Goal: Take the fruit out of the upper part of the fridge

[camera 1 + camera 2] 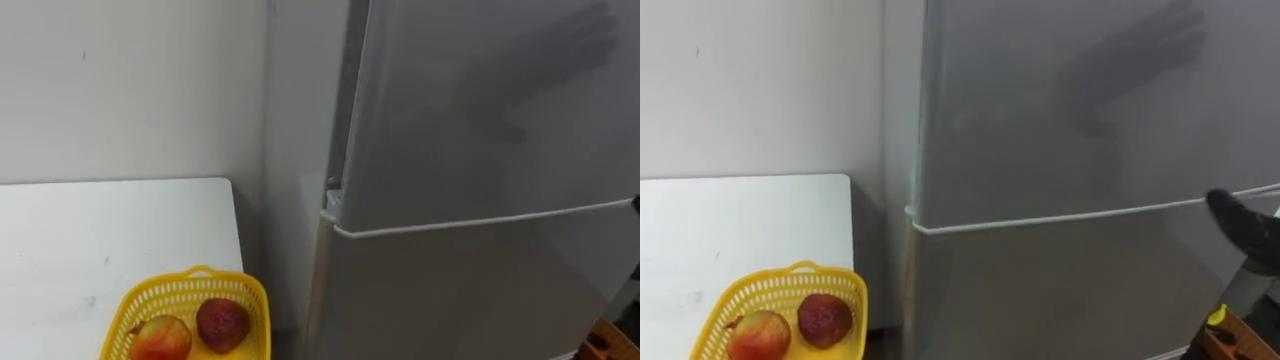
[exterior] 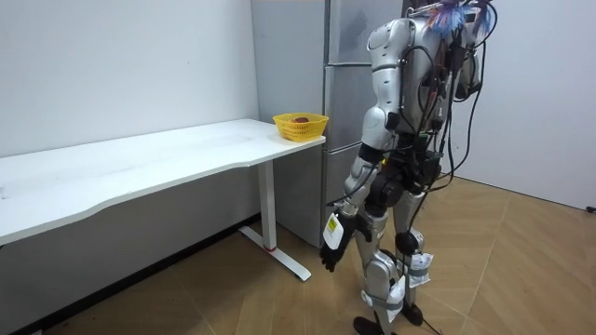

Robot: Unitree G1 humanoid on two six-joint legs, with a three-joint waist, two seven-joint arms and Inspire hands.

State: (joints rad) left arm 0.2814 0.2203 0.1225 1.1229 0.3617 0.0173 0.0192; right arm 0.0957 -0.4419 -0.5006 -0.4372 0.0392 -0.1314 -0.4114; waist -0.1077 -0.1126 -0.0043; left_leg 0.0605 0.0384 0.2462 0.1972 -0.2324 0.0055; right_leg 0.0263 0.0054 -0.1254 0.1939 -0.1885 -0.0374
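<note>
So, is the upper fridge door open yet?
Shut. The upper door lies flush with the lower door, and none of the inside shows.

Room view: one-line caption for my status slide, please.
Robot stands at the grey fridge beside the white table with its yellow basket, left hand hanging open at its side.

silver-grey fridge (image 1: 480, 150); white bench (image 1: 100, 240); off-white wall (image 1: 130, 80). yellow basket (image 1: 180, 290) with a lattice pattern, one red-and-yellow fruit (image 1: 160, 340), one dark red fruit (image 1: 222, 324). black left hand (image 2: 332, 249); brown wood-patterned floor (image 2: 521, 270).
</note>
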